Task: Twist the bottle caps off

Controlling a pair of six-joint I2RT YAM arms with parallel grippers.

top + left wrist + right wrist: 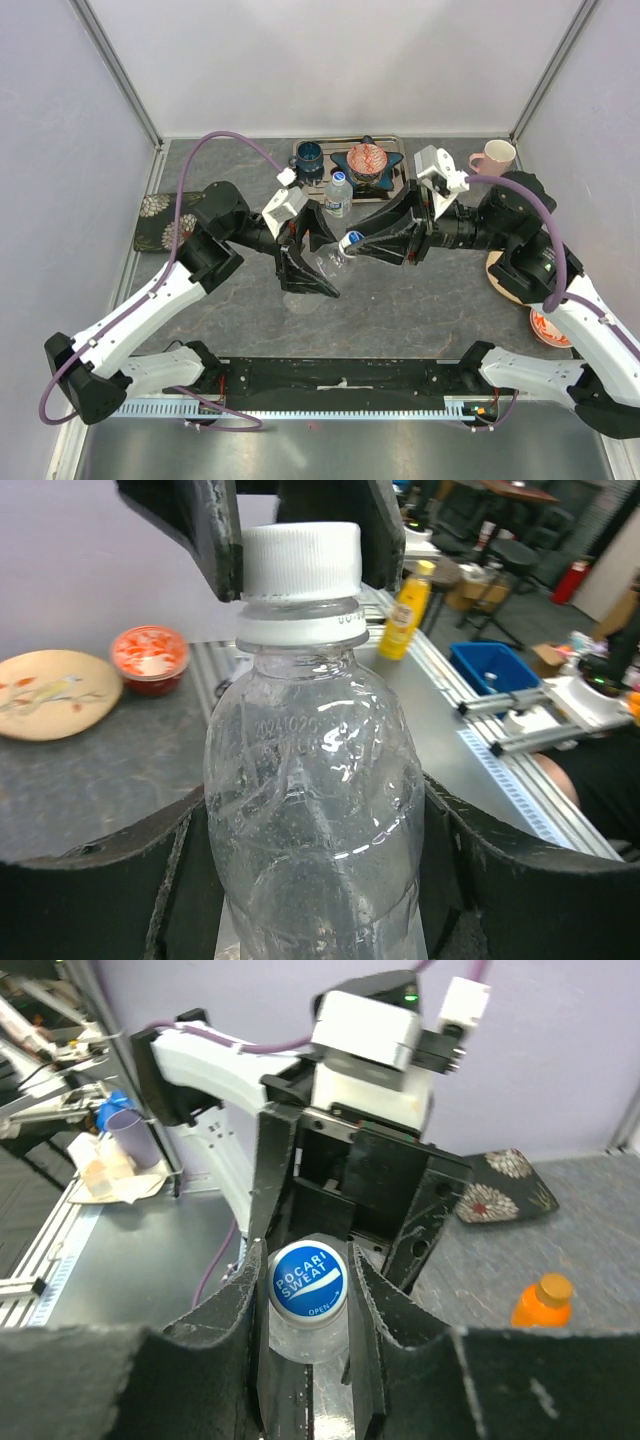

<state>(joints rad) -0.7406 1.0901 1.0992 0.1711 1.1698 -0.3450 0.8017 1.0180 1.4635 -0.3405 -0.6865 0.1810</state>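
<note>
The cap [308,1280] to be turned, blue on top with a white ribbed skirt, sits on the clear bottle [315,780]. This bottle is held over the counter [400,300] between the two arms. The bottle's long axis runs from the left pincer [312,275] up toward the right pincer [362,245], so the cap faces the right pincer head-on. The right pincer is clamped narrow on the cap skirt, one finger on each side. The left pincer is closed around the bottle body lower down. The turn therefore falls to the right arm, about that axis, while the left arm braces. No coloured liquid shows inside the clear bottle; whether it holds water cannot be told. Just beyond the clear bottle stands the labelled bottle [338,195], cap on. An orange bottle [540,1305] lies further off, also capped. Beyond the clear bottle, a tray [392,140] carries a blue mug [308,158] and a patterned bowl [367,162]; a pink mug [493,157] stands far right — contents not discernible.
</note>
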